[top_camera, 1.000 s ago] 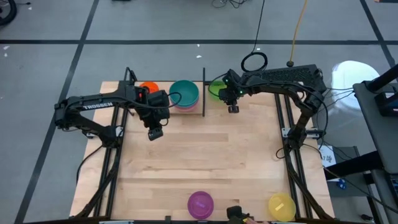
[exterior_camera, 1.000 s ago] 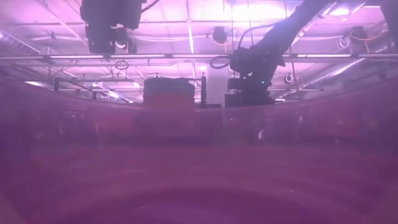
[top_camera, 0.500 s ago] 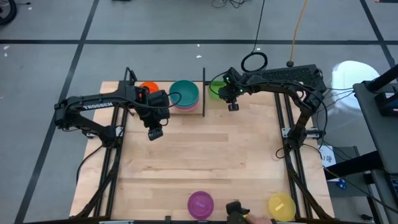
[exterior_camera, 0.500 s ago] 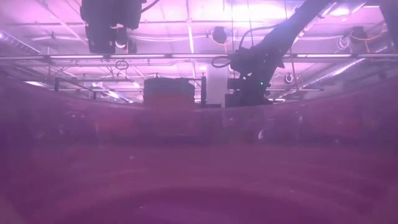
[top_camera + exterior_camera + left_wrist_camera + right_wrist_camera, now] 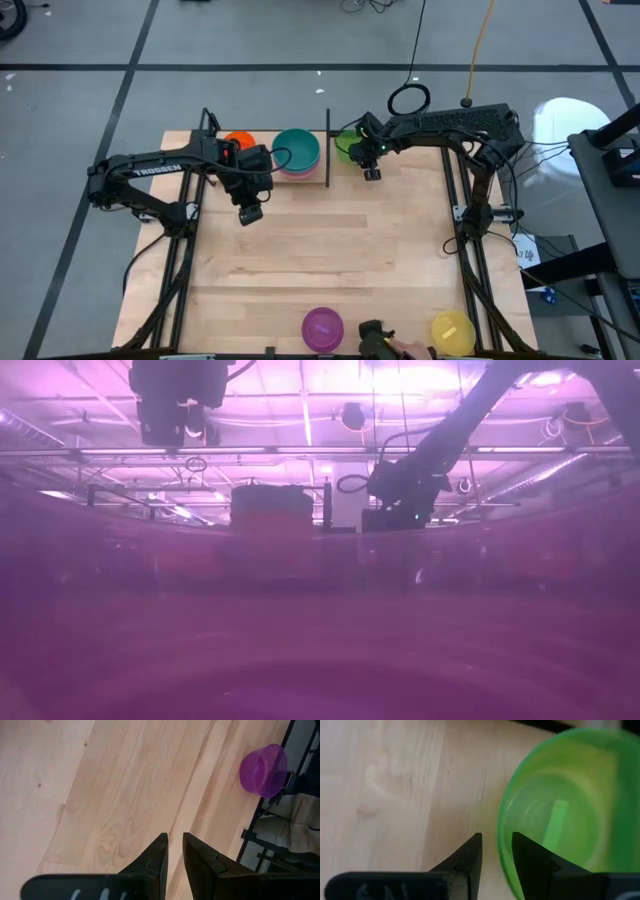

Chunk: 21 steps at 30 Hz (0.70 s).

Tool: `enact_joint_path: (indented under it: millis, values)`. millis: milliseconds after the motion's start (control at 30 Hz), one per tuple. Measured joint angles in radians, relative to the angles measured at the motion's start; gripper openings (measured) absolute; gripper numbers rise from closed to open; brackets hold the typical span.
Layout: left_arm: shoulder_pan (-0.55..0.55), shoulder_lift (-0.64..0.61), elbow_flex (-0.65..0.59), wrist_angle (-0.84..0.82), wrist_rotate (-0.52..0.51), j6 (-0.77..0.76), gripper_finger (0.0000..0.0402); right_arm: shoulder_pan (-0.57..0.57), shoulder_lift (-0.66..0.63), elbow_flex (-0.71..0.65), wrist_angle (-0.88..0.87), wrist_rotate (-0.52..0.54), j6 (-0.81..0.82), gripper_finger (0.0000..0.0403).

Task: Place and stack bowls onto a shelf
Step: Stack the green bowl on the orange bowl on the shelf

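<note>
Right gripper [image 5: 496,851] nearly closed beside the lime green bowl [image 5: 570,805]

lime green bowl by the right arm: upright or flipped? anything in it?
Upright and empty. In the right wrist view the lime green bowl shows its open mouth and bare inside; the right tool sits at its rim.

Teal bowl [image 5: 296,148] stacked on pink, orange bowl [image 5: 239,140] beside, lime green bowl [image 5: 349,142] upright, purple bowl [image 5: 322,327] and yellow bowl [image 5: 452,331] at near edge
</note>
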Motion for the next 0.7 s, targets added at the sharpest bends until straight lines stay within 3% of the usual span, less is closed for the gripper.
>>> enact_joint_path:
  millis: [100, 300, 567, 700]
  values:
    - [0.000, 0.000, 0.000, 0.000, 0.000, 0.000, 0.0063, 0.000, 0.020, 0.000, 0.016, 0.001, 0.000, 0.0082]
    - [0.000, 0.000, 0.000, 0.000, 0.000, -0.001, 0.0063, 0.000, 0.000, -0.001, 0.018, 0.011, 0.076, 0.0008]
    - [0.000, 0.000, 0.000, 0.000, -0.004, -0.003, 0.0063, 0.027, -0.151, -0.001, -0.097, 0.164, 0.112, 0.0002]
    - [0.003, -0.018, 0.000, 0.002, -0.074, -0.023, 0.0063, 0.053, -0.283, -0.001, -0.151, 0.212, 0.137, 0.0001]
